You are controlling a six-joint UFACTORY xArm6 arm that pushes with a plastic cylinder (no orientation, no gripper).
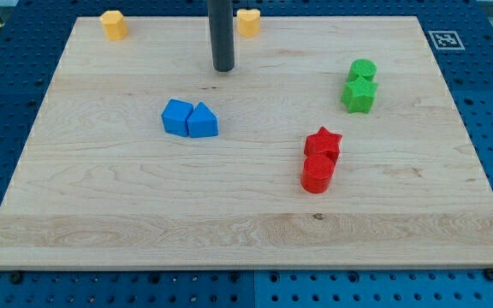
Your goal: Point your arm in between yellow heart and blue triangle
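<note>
Yellow heart point(248, 22) at board's top edge, blue triangle point(202, 121) mid-board, well apart.

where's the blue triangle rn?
The blue triangle sits left of the board's centre in the camera view, touching the blue cube on its left. My tip is above it, towards the view's top.

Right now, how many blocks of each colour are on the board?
Yellow: 2, the yellow block and the yellow heart
Blue: 2, the blue cube and the blue triangle
Green: 2, the green cylinder and the green star
Red: 2, the red star and the red cylinder
Total: 8
</note>
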